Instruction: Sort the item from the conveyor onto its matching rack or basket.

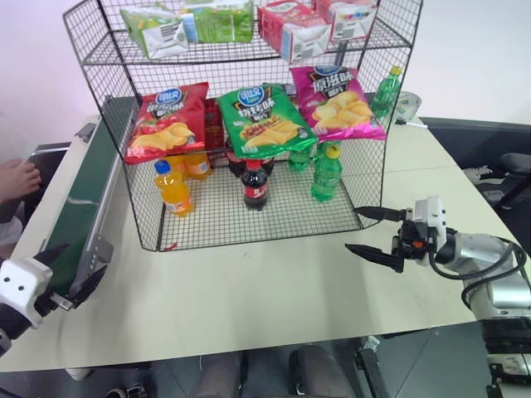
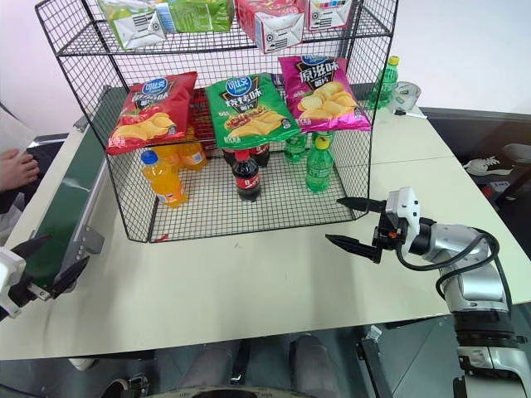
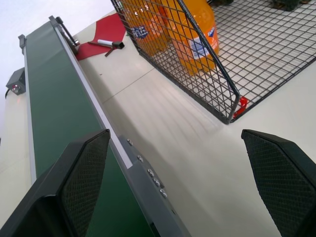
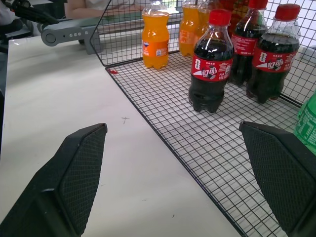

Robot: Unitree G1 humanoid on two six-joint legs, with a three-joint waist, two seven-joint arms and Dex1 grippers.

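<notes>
Red chip bag [image 1: 167, 121]; dark-green conveyor [image 1: 76, 207]; black rack [image 1: 249, 217].

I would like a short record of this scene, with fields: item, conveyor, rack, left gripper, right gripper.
item: red chip bag hangs on the rack front, beside the green chip bag
conveyor: belt bare in view
rack: black wire rack, bottles on its bottom tier
left gripper: open, empty, near the conveyor end
right gripper: open, empty, at the rack's right front corner

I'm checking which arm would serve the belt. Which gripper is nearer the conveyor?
Left. The left gripper hangs open at the conveyor's near end; the right gripper is open across the table, by the rack's front corner.
</notes>
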